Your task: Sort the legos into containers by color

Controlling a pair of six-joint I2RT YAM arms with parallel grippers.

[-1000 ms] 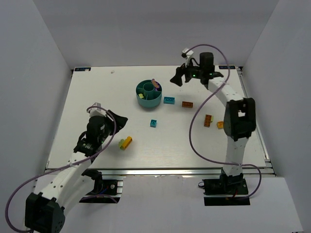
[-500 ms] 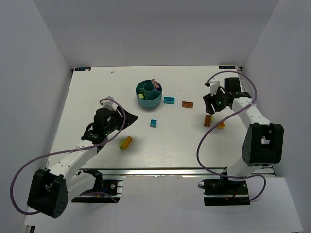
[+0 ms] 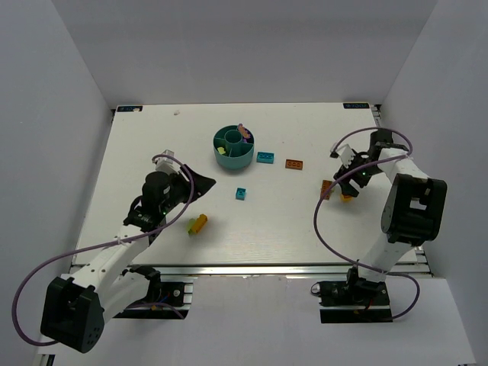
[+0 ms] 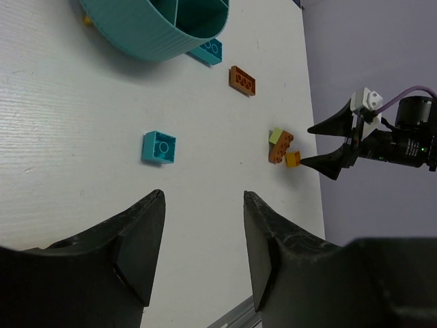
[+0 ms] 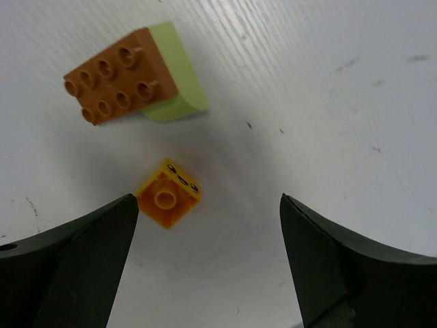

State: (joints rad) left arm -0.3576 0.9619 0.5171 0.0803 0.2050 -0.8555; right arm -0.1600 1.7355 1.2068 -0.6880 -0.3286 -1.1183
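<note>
The white table (image 3: 137, 152) carries it all, and toward the far middle sits the round teal divided bowl (image 3: 229, 160), a few pieces already in its compartments.

The left gripper (image 4: 203, 205) hovers over the near-left side with its fingers apart and nothing between them, a teal 2x2 brick (image 4: 159, 147) ahead of it.

The right gripper (image 5: 208, 198) is low on the right side, its 2 fingers spread wide and empty.

Below it lies an orange 2x4 brick (image 5: 113, 74) joined to a lime green piece (image 5: 179, 96). Just beside them is the small yellow brick (image 5: 168, 201), close against 1 finger.

That yellow one looks light, rigid and slick. It sits cornerwise to the jaws, so a squeeze could spin it out. I'd square the wrist and pinch its flat side walls.
</note>
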